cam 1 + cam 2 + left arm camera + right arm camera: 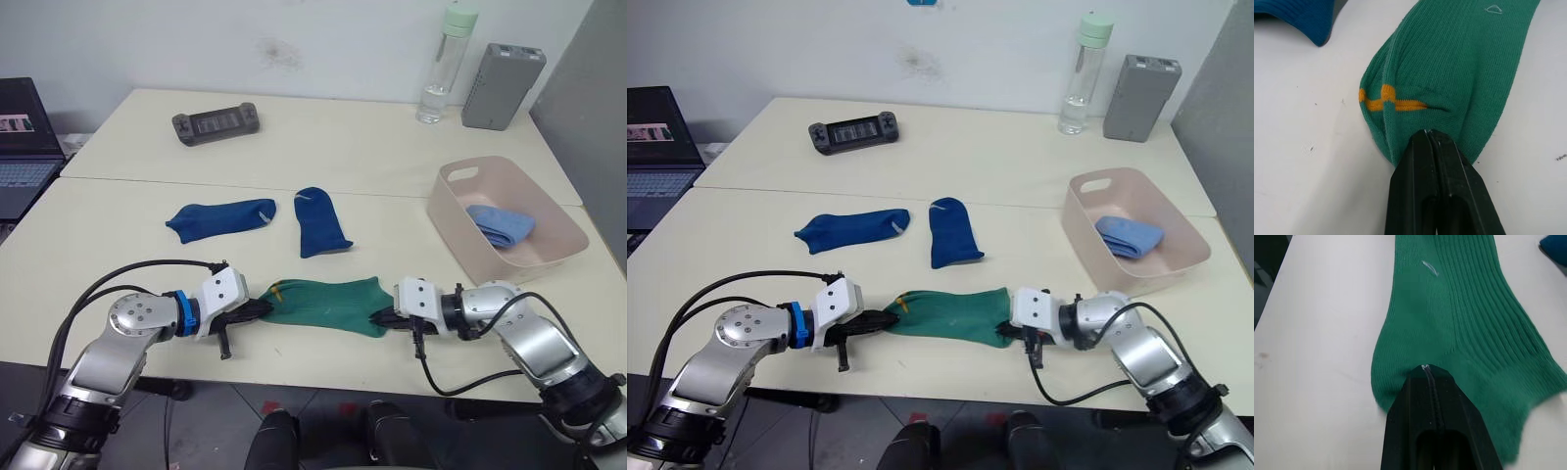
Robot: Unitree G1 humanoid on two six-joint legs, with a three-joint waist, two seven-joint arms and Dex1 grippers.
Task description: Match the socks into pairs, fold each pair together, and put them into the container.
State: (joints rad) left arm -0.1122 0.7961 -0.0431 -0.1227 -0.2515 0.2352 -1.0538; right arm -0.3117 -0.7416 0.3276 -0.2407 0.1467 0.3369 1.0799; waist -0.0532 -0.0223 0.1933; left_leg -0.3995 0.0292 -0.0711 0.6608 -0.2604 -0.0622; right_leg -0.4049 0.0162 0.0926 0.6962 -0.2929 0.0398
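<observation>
Fingers (pixel 1425 147) of the left gripper (pixel 263 308) are pressed together on the toe end of the green socks (pixel 328 303), where the yellow marks sit; the right gripper (pixel 380 317) is clamped the same way on the opposite, ribbed end. Both forearms lie low and nearly level over the near edge of the table (pixel 127 220), pointing inward at each other, so the green fabric lies stretched flat between the two grippers. Each elbow bends outward and down past the table edge, with black cables looping along the arms.

Beyond the green socks, two dark blue socks rest apart on the table: one (pixel 219 218) lying lengthwise across, the other (pixel 319 221) with its toe pointing away from the robot. At the robot's right stands the pink container (pixel 460 223), holding the folded light blue socks (pixel 500 224).
</observation>
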